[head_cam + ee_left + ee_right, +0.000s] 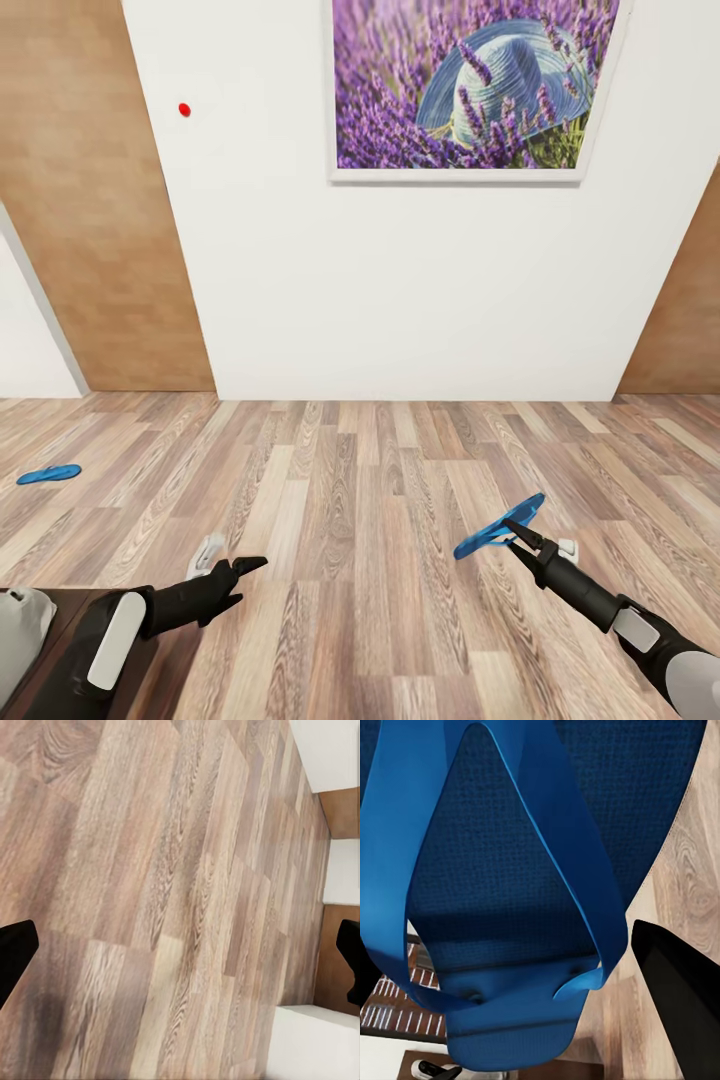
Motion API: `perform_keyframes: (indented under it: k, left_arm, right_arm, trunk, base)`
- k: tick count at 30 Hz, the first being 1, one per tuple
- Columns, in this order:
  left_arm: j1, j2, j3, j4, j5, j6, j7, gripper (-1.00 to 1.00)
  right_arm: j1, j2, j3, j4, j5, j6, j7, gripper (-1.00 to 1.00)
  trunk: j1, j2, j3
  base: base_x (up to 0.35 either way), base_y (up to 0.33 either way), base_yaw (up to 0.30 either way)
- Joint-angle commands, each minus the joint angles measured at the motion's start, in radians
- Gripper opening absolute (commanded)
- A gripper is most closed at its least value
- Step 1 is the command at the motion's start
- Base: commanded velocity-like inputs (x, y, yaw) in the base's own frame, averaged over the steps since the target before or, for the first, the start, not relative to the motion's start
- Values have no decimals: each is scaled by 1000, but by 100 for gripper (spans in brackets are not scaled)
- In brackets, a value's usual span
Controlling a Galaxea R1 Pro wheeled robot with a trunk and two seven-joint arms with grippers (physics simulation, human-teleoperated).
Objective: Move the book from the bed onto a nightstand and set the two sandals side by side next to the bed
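The right gripper [512, 530], lower right of the head view, is clamped on one sandal [497, 531], carrying it clear of the floor [380, 560] for transport. The second sandal [48, 474] lies at far left. The left gripper [240, 568] is empty, jaws apart.

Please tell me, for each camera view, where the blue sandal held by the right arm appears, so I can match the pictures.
Head view: the held sandal is at lower right, lifted above the wood floor, in the right hand.
Left wrist view: the sandal is not in this picture.
Right wrist view: the sandal is very close, covering most of the picture, sole and straps facing the camera.
Shared landmark: the wood-plank floor.
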Motion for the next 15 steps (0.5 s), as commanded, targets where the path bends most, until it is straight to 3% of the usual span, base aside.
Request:
perform_keyframes:
  k: [1, 15]
  left_arm:
    - [-1, 0, 2, 0, -7, 5, -8, 100]
    - [-1, -2, 2, 9, -6, 5, -8, 100]
  right_arm:
    - [0, 0, -7, 0, 4, 12, 3, -100]
    - [0, 1, -7, 0, 5, 7, 1, -100]
  trunk:
    - [-1, 0, 3]
    - [-1, 0, 3]
  base:
    - [0, 0, 0]
    - [0, 0, 0]
